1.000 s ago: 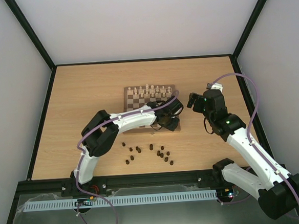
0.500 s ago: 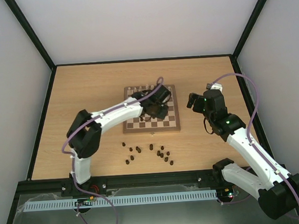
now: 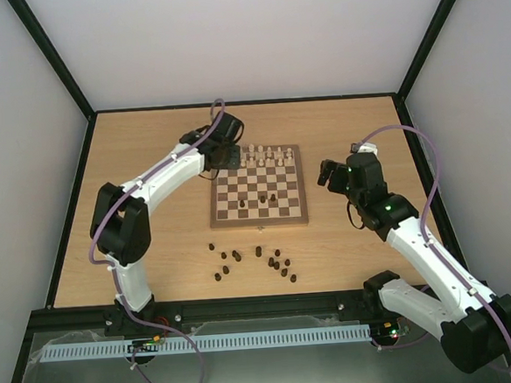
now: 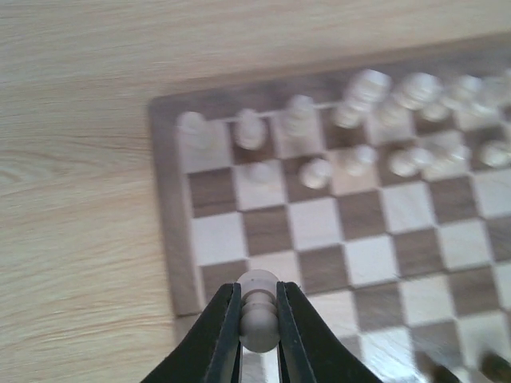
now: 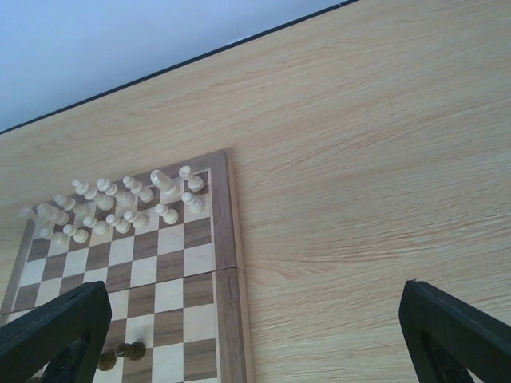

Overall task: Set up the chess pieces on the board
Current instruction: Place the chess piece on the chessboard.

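1 pale pawn [image 4: 259, 329] is pinched in our left jaws at the board [image 4: 319, 267] corner, while our right jaws hang wide open off to the side.

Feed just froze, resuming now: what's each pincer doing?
Left pincer: closed, holding a pale chess piece.
Right pincer: open, holding nothing.

Pale wood-grain table [image 3: 148, 164], edged on all sides by a black frame. Bears a square checkered board [image 3: 259, 224] with a thin wooden border, lying flat around mid-table, a little toward the far side. Bears also a dozen or so dark brown chess pieces [image 3: 258, 251], strewn straight on the wood between the board's near edge and the table's near edge, apart from the board, bunched more tightly toward the right.
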Available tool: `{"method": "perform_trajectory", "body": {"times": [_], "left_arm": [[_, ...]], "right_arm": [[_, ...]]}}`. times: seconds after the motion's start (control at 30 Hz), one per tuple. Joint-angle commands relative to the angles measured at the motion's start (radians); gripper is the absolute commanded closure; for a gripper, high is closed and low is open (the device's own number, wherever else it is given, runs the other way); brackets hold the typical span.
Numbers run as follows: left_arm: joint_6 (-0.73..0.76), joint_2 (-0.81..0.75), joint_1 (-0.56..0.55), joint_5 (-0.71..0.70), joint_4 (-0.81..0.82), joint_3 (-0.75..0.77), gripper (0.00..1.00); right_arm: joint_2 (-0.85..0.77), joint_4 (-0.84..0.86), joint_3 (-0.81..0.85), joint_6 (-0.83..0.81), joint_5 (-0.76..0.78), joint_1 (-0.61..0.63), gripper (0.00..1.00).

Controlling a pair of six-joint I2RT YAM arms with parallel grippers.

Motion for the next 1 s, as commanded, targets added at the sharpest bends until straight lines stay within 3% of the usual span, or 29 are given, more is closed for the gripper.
{"method": "perform_trajectory", "body": {"times": [0.0, 0.27, 0.97], "left_arm": [[-0.031, 0.034, 0.048, -0.076, -0.006, 0.014, 0.87], [-0.05, 0.118, 0.078, -0.122, 0.003, 0.072, 0.86], [-0.041, 0.275, 0.108, -0.034, 0.049, 0.148, 0.86]], "right_arm": [[0.011, 0.018, -0.013, -0.002, -0.02, -0.004, 0.0], [0.041, 0.029, -0.014, -0.001, -0.057, -0.005, 0.0], [0.049, 0.034, -0.016, -0.003, -0.07, -0.005, 0.0]]}}
